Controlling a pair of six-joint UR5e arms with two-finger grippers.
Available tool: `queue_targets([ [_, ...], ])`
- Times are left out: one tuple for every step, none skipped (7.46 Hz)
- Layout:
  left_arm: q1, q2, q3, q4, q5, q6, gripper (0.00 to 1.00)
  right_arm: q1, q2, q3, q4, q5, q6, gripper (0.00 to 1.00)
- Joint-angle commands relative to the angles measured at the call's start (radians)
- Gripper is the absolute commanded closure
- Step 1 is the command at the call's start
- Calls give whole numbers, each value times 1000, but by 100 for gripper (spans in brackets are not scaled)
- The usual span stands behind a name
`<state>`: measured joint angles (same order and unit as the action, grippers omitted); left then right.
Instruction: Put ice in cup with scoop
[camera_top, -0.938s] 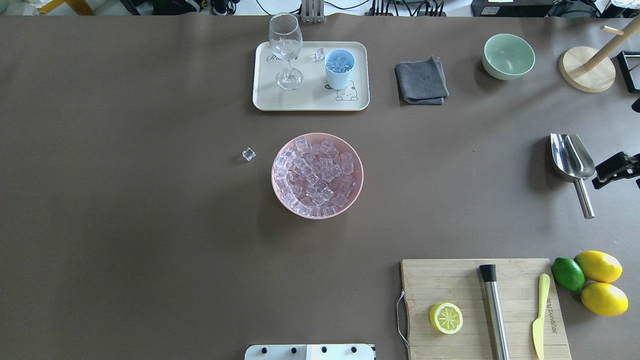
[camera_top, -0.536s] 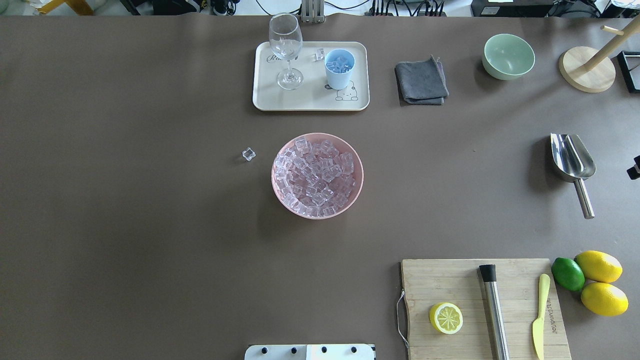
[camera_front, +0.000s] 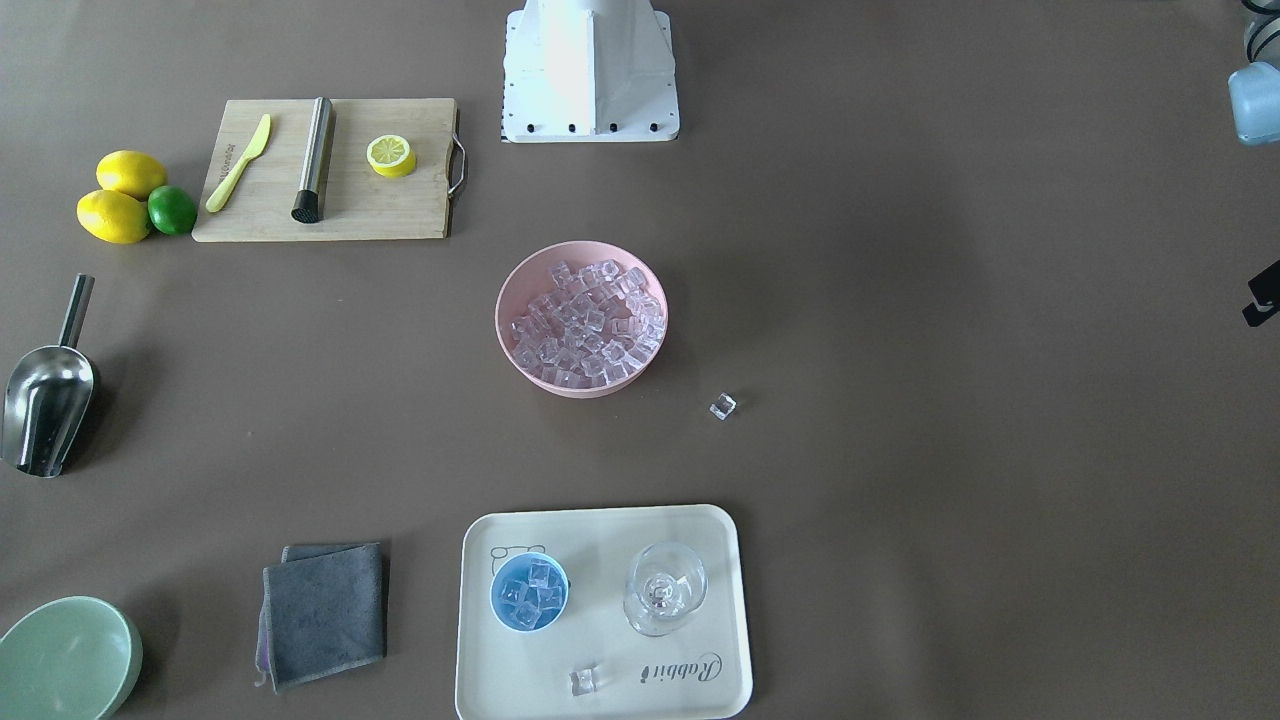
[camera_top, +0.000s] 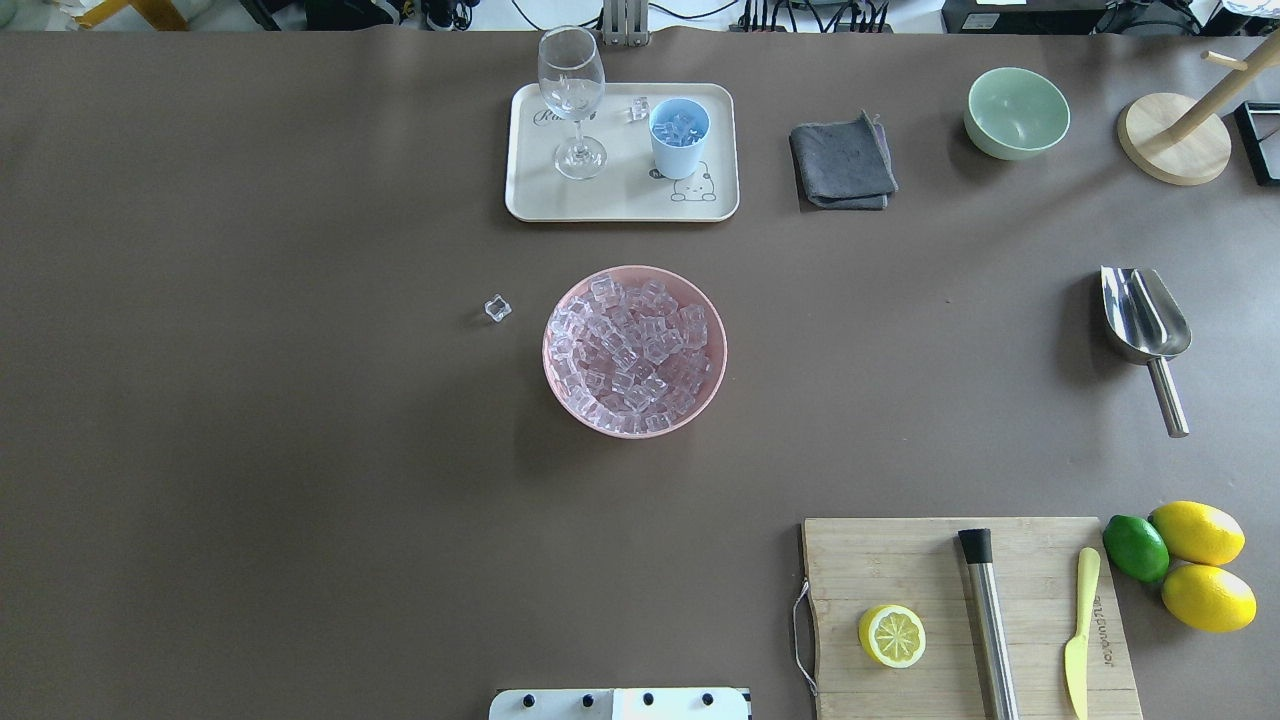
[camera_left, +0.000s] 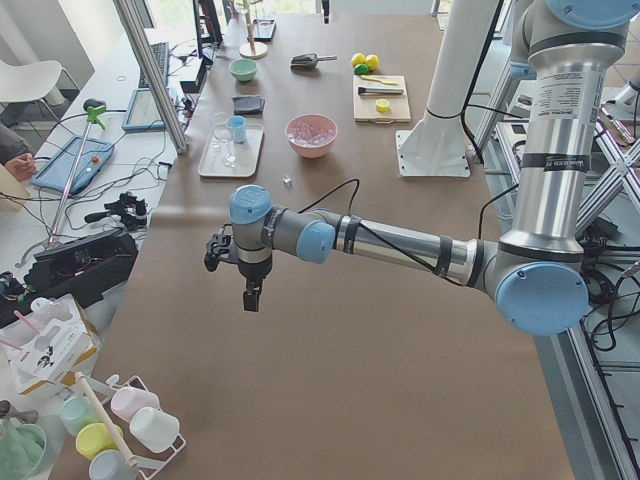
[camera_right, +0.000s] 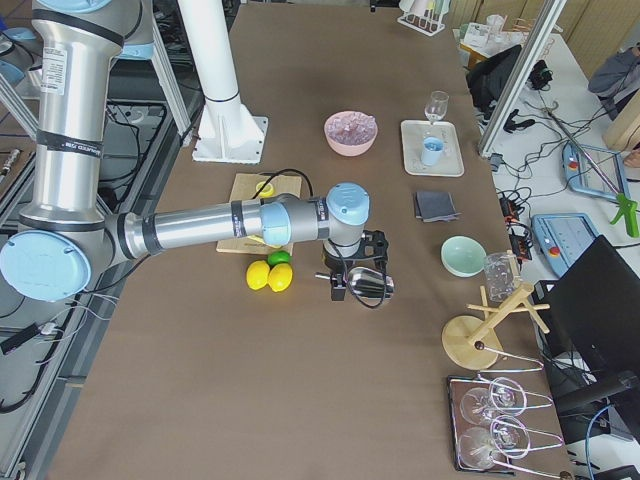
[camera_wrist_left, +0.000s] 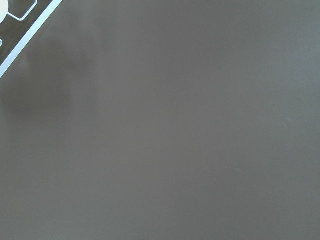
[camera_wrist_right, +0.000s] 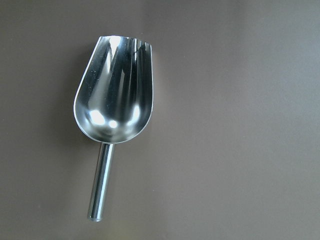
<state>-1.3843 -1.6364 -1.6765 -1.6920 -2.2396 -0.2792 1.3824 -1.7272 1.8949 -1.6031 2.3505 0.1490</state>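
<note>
The steel scoop (camera_top: 1145, 315) lies empty on the table at the right, also in the right wrist view (camera_wrist_right: 117, 105). The light-blue cup (camera_top: 679, 135) stands on the cream tray (camera_top: 620, 200) and holds several ice cubes (camera_front: 530, 590). The pink bowl (camera_top: 548, 350) at mid-table is full of ice (camera_top: 630, 345). One cube (camera_top: 497, 309) lies left of the bowl, another (camera_top: 638, 108) on the tray. My right gripper (camera_right: 345, 280) hovers by the scoop; I cannot tell its state. My left gripper (camera_left: 250, 295) hangs over bare table far left; I cannot tell its state.
A wine glass (camera_top: 572, 95) stands on the tray beside the cup. A grey cloth (camera_top: 843, 162), a green bowl (camera_top: 1016, 112) and a wooden stand (camera_top: 1173, 138) sit at the back right. A cutting board (camera_top: 900, 560) with half lemon, steel cylinder and knife, plus lemons (camera_top: 1197, 532), lies front right.
My right gripper, beside the scoop at the overhead view's right edge, has drawn back out of that view. The scoop, cup, bowl and ice have not moved.
</note>
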Motion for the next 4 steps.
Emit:
queue_targets([
  [14, 0, 1, 0, 0, 0, 2, 59, -31, -16, -1, 26, -97, 0],
  [16, 0, 1, 0, 0, 0, 2, 75, -41, -36, 0, 24, -111, 0],
  [16, 0, 4, 0, 0, 0, 2, 90, -48, -46, -1, 26, -112, 0],
  [16, 0, 1, 0, 0, 0, 2, 104, -52, -51, -1, 24, -114, 0],
])
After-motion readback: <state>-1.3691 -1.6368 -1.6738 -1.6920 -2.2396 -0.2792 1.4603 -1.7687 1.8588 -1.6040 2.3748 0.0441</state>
